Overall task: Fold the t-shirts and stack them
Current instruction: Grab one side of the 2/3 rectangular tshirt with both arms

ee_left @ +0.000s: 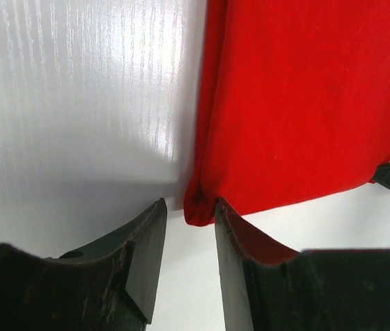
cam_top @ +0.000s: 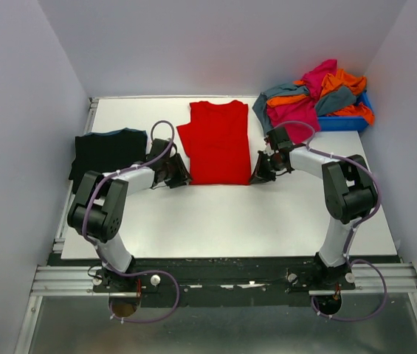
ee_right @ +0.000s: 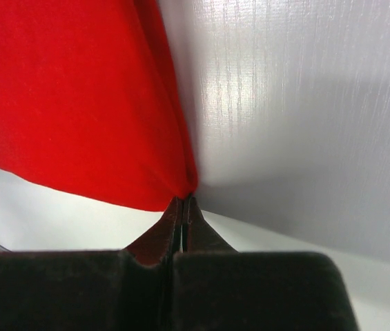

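Observation:
A bright red t-shirt (cam_top: 217,144) lies flat at the middle of the table, a sleeve still sticking out on its left side. My left gripper (cam_top: 181,179) stands open at the shirt's near left corner (ee_left: 198,203), which sits between the two fingertips (ee_left: 154,221) without being pinched. My right gripper (cam_top: 257,175) is shut on the near right corner (ee_right: 181,183), and the cloth draws to a point at its tips (ee_right: 183,198). A folded black t-shirt with blue trim (cam_top: 108,151) lies at the far left. Magenta, orange and grey-teal t-shirts (cam_top: 313,96) are heaped at the back right.
A blue bin (cam_top: 345,122) sits under the heap in the back right corner. White walls close in the table on the left, back and right. The table's near edge (cam_top: 223,256) runs just in front of both arm bases.

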